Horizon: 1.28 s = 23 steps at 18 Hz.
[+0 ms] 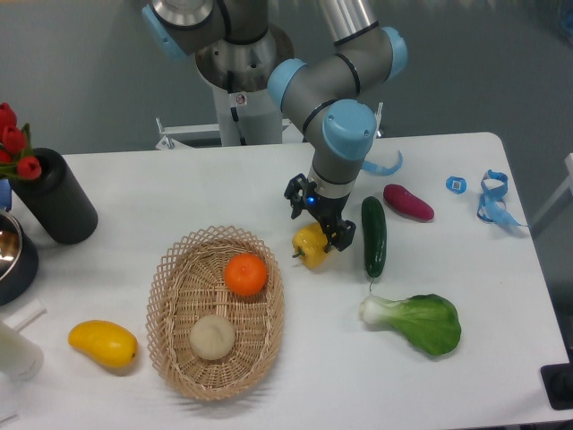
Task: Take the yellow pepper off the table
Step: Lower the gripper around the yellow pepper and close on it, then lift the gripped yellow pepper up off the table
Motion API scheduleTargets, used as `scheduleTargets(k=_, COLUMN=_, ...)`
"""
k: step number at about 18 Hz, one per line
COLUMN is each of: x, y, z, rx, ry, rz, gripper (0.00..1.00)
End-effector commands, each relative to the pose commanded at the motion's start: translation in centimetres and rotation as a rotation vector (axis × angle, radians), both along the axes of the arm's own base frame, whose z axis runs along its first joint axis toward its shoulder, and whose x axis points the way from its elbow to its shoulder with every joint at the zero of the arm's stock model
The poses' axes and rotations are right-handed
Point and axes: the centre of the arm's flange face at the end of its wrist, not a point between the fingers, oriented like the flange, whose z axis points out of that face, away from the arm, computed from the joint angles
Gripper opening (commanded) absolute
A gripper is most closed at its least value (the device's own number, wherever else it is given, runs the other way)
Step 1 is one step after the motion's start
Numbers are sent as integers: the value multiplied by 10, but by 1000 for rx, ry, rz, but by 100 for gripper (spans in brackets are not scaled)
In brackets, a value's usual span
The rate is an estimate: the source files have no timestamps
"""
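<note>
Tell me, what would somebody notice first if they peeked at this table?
Probably the big grey-and-blue robot arm reaching down over the middle of the white table, its gripper right on the yellow pepper. Next, the wicker basket in front, holding an orange and a pale round thing. To the right lie a dark green cucumber and a leafy bok choy.
</note>
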Motion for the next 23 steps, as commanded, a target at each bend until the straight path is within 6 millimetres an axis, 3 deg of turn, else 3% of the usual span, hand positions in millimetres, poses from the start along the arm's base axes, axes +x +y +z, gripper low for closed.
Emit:
scheduleTargets(k=5, x=-2, y=1, z=-6, rx=-5, ry=-11, rz=6, gripper=97)
scheduleTargets(k=7, x=-2, y=1, z=-6, rx=-6, ry=-12, rz=20, gripper=75)
scheduleTargets(k=12, x=-4, y=2, z=-2, rx=-3, ry=-4, rz=30, gripper=39)
scheduleTargets(k=19, x=-13, y=8, z=15, rx=19, ry=27, rz=35, gripper=38)
scheduleTargets(k=23, x=-32, y=33, z=67, rx=117, ry=87, rz=85, gripper=38)
